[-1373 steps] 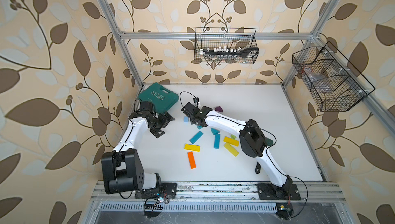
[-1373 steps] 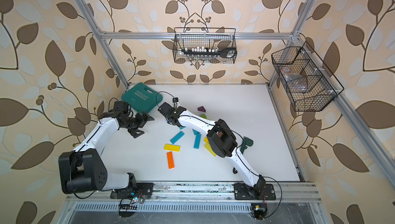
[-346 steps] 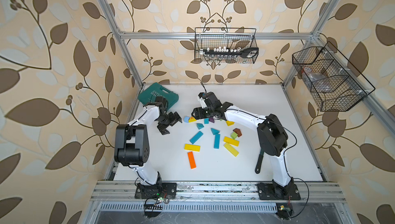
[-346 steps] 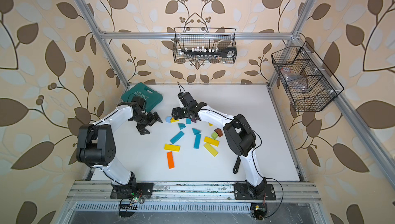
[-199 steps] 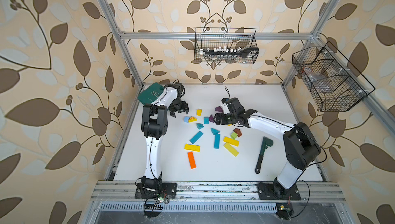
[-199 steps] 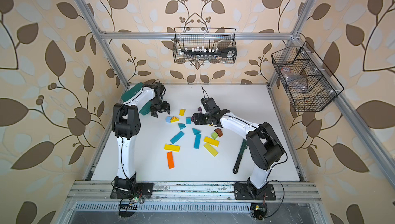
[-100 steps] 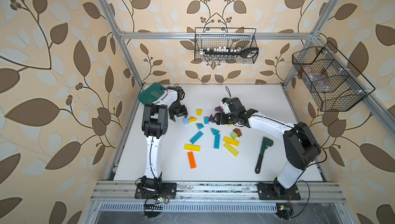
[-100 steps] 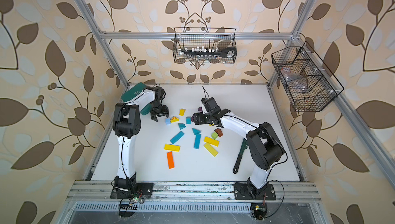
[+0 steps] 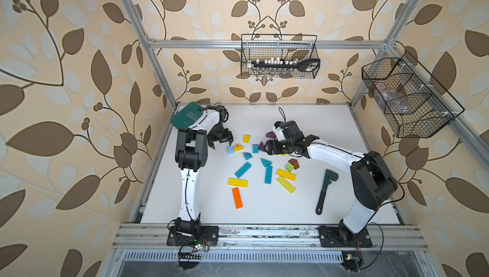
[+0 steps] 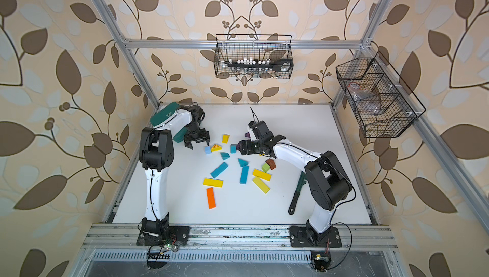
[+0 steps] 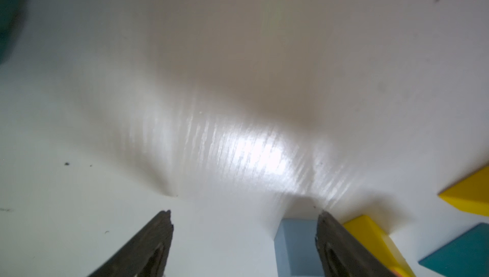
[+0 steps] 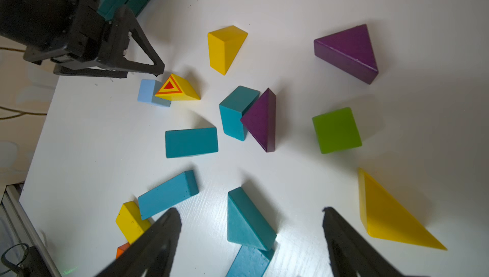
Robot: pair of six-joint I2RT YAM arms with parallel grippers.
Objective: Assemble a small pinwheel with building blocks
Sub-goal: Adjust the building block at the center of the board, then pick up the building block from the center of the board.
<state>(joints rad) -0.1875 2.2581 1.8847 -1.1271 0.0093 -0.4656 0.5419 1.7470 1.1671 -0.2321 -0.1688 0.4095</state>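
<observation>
Near the far left corner of the white table (image 9: pixel 304 209), just beside the teal case (image 9: pixel 185 115): left gripper (image 9: pixel 221 144), jaws spread wide, gripping nothing. Just beside one fingertip, a pale blue cube (image 9: pixel 230 150), touching a yellow wedge with a red triangle face (image 9: pixel 238 147). Only in the left wrist view: that cube (image 11: pixel 293 246) close against the inner side of one finger (image 11: pixel 338 252), bare table across the rest of the gap, actual contact unclear.

Toward the middle of the table: right gripper (image 9: pixel 266 148), likewise wide open and empty, at the edge of a purple wedge (image 9: pixel 262 146) pressed against a teal cube (image 9: pixel 255 148). Only in the right wrist view: a green cube (image 12: pixel 336 130) and a large yellow wedge (image 12: pixel 391 217), both covered by that gripper in both top views, save a yellow sliver. Also there, a teal wedge (image 12: pixel 248 217) framed between the fingertips (image 12: pixel 161 233), height above it impossible to judge.

Whole only in both top views: most of the other building blocks toward the near edge, among them yellow bars (image 9: pixel 238 182), one teal bar (image 9: pixel 268 174) and an orange bar (image 9: pixel 237 197). Nowhere but in those views: a brown block (image 9: pixel 294 163) and the dark green toy wrench (image 9: pixel 326 187) toward the right edge, well apart from both grippers.

Toward the far edge, in the top and right wrist views alike: a plain yellow wedge (image 9: pixel 246 138) and a second purple wedge (image 9: pixel 271 134).
</observation>
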